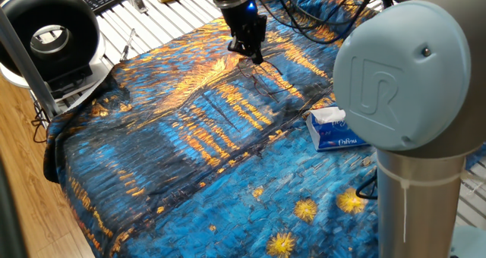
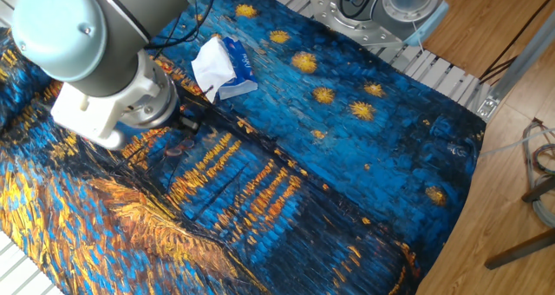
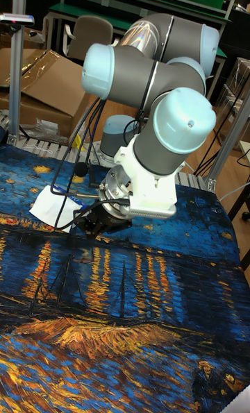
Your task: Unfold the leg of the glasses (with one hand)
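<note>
UR5 gripper (image 1: 253,51) low over Starry Night tablecloth (image 1: 175,174), fingertips at far end of glasses (image 1: 262,80); thin frame stretches from tips toward tissue pack (image 1: 332,129); whether jaws pinch temple cannot be told; lifting of glasses apparently under way
</note>
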